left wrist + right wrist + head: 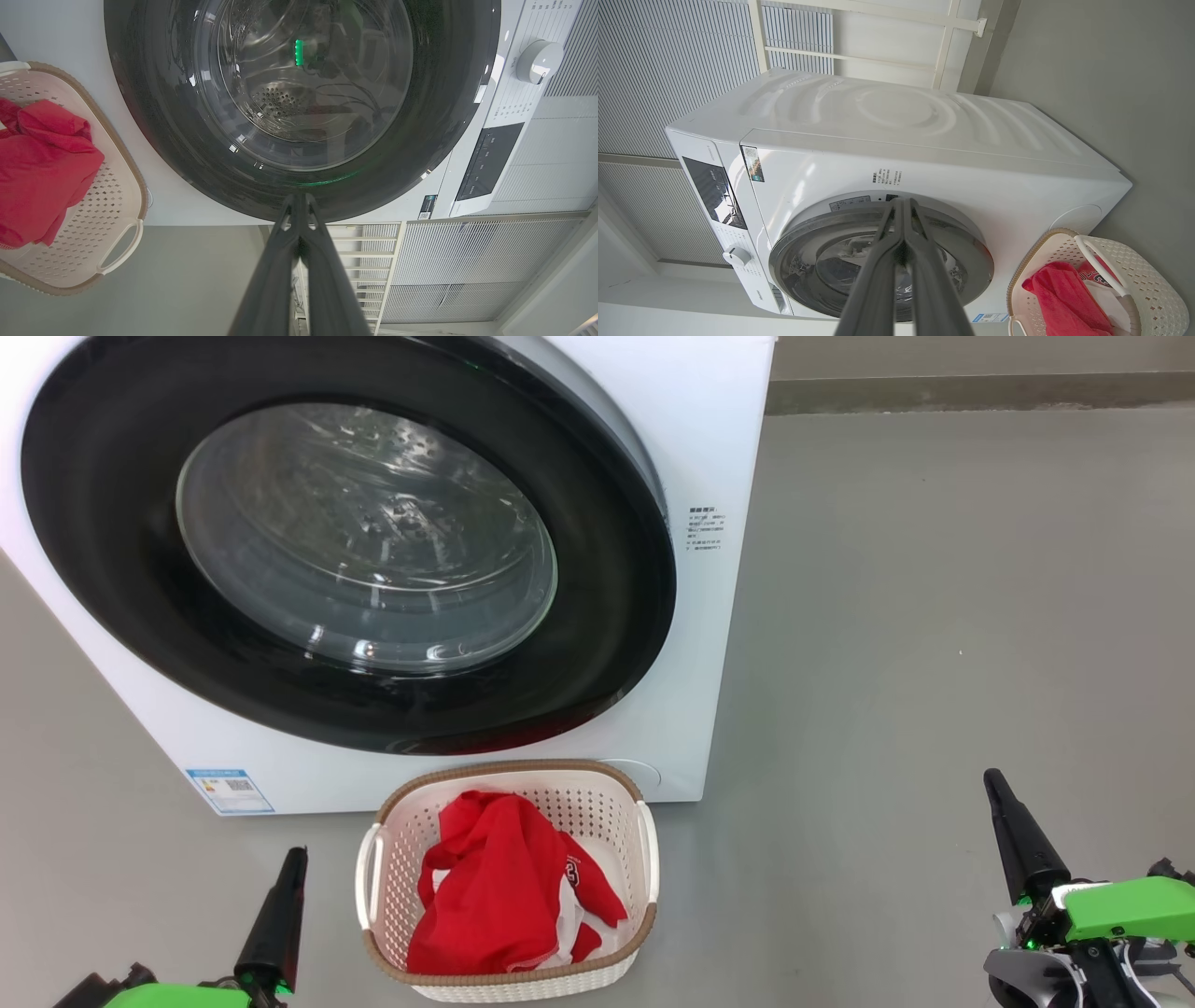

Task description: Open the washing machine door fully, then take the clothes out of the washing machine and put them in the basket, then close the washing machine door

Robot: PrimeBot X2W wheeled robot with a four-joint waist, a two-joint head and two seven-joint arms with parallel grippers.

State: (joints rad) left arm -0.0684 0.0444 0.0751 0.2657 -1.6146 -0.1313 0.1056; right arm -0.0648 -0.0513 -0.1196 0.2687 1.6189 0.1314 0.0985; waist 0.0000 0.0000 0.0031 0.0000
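As clothes (495,887) lie in basket (509,767) beside left hand (295,859): soft, light; pinch a fold.
Right hand (993,782) and left hand: closed, empty.

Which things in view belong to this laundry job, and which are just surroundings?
Job in hand:
washing machine
washing machine door, looking shut
clothes, red and white, lying in the basket
basket, in front of the machine

Just around:
grey floor
ribbed wall panels
white rail frame behind the machine
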